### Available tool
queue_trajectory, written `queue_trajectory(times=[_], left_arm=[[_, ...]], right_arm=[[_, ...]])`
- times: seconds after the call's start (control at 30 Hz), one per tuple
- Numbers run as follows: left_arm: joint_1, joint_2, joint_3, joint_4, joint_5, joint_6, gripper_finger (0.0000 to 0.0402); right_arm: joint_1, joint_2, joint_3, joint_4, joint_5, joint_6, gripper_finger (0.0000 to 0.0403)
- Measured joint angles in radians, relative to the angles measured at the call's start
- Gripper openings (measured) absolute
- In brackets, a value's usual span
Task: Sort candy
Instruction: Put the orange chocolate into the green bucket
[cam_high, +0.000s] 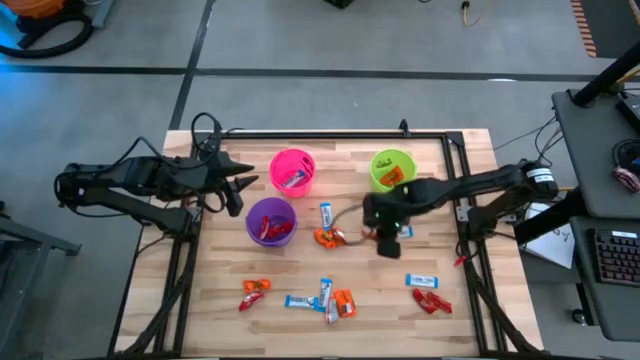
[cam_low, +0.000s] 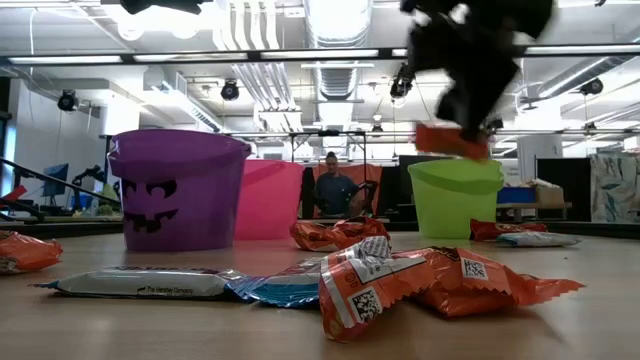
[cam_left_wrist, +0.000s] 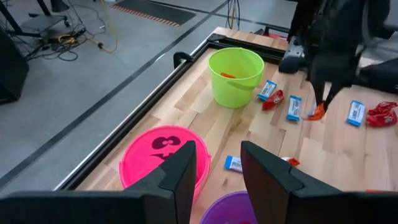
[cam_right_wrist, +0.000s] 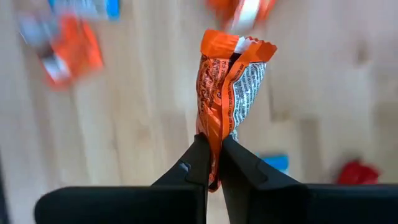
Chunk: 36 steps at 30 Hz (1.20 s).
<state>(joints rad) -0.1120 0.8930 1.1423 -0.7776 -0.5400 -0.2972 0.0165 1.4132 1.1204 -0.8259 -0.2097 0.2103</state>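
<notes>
My right gripper (cam_right_wrist: 214, 163) is shut on an orange-wrapped candy (cam_right_wrist: 227, 87) and holds it above the table's middle (cam_high: 385, 243), near the green cup (cam_high: 392, 170). My left gripper (cam_left_wrist: 217, 171) is open with nothing between its fingers. It hovers at the table's left (cam_high: 235, 185), to the left of the pink cup (cam_left_wrist: 163, 152) and the purple cup (cam_high: 270, 221). More candy lies loose on the wood: an orange piece (cam_high: 328, 237), a blue-and-white bar (cam_high: 326, 214), and a red one (cam_high: 432, 301). My right gripper pinches the orange candy by one end of its wrapper (cam_right_wrist: 215, 140) between its two fingers. The fingers slant down from above. The candy sticks out beyond the fingertips, and it hangs clear of the table (cam_low: 452, 140).
Several candies lie in a row near the front edge: a red-orange one (cam_high: 254, 292), blue bars (cam_high: 300, 301) (cam_high: 421, 281), an orange one (cam_high: 342, 303). A black frame rail (cam_high: 330, 133) runs along the table's far edge. A person (cam_low: 330, 185) stands far behind the table.
</notes>
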Motion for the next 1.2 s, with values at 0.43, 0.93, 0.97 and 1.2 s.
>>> queue_trajectory(times=[0.43,0.93,0.97,1.2], left_arm=[[0.000,0.061,0.000,0.000,0.001,-0.050,0.0111],[0.000,0.070,0.000,0.009,0.000,-0.057,0.0111],[0.000,0.070,0.000,0.009,0.001,-0.057,0.0111],[0.000,0.069,0.000,0.009,0.000,-0.061,0.0111]], right_arm=[[-0.323,0.009,0.291,-0.051,0.033,0.132,0.0022],[-0.563,0.010,0.277,-0.464,0.200,0.238,0.0022],[-0.563,0.010,0.271,-0.463,0.205,0.234,0.0022],[-0.563,0.010,0.256,-0.444,0.212,0.235,0.0023]])
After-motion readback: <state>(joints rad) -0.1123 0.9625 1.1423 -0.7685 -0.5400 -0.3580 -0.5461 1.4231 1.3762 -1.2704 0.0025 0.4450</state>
